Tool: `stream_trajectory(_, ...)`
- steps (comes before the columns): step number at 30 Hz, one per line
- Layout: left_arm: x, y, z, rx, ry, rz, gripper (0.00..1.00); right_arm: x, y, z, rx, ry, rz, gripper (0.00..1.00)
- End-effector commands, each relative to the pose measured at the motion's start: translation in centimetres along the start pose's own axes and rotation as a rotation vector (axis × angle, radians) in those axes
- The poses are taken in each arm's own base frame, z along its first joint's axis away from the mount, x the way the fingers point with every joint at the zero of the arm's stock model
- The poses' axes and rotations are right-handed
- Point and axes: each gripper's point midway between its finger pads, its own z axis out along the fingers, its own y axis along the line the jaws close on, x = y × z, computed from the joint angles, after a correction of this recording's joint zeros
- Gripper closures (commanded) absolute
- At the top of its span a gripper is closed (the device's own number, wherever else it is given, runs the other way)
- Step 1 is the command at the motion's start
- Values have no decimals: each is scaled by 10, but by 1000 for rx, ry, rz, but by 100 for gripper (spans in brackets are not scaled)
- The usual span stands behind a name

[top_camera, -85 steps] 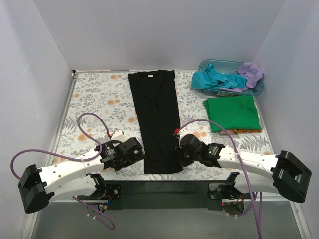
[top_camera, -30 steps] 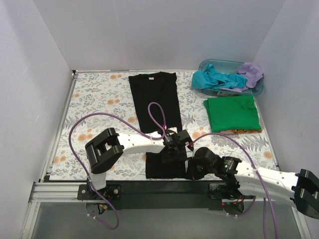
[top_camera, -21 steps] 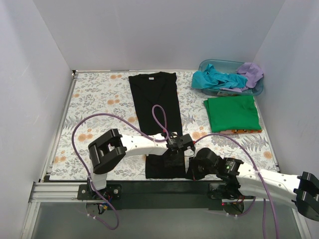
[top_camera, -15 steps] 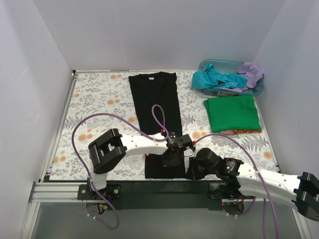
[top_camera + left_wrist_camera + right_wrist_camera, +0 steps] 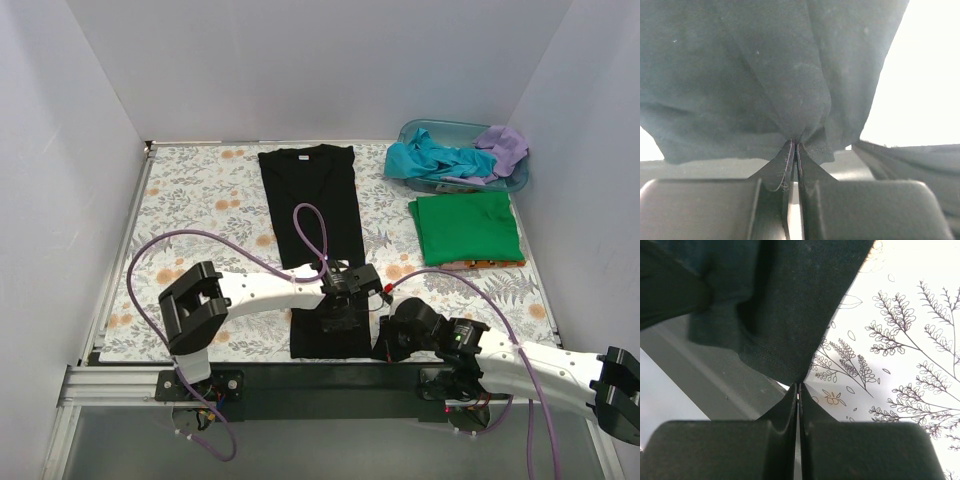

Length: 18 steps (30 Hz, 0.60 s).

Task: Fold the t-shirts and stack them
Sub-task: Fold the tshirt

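A black t-shirt point(image 5: 315, 210) lies lengthwise down the middle of the floral table, collar at the far end. Its near end point(image 5: 328, 338) is bunched and slightly lifted. My left arm reaches across from the left, and my left gripper point(image 5: 341, 312) is shut on black fabric point(image 5: 770, 75) near the hem, with cloth puckered at the fingertips point(image 5: 790, 150). My right gripper point(image 5: 380, 349) is shut on the near right corner of the same shirt point(image 5: 785, 305). A folded bright green t-shirt point(image 5: 467, 227) lies flat at the right. Teal point(image 5: 430, 159) and lilac point(image 5: 503, 147) t-shirts lie crumpled in the tub.
The translucent blue tub point(image 5: 450, 130) stands at the far right corner. A thin orange-brown edge point(image 5: 483, 264) shows under the green shirt's near side. The black mounting rail point(image 5: 320, 378) runs along the table's near edge. White walls close in the left, back and right.
The left arm swung over from the shirt's left side to its near end, and its gripper closed on the fabric. The right gripper slid to the near right corner.
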Motion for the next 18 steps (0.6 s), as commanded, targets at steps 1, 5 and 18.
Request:
stream_trajectory(1,0,4,-33,72,-16,23,100,5,-9,2,27,6,3,99)
stream_trajectory(5,-12,28,-56,27,-91,-13,100,4,-7,0,15,0,3,99)
stream_trajectory(18,-13,94,-114,-97,-61,16,100,1,-4,-2,10,-10,-3,99)
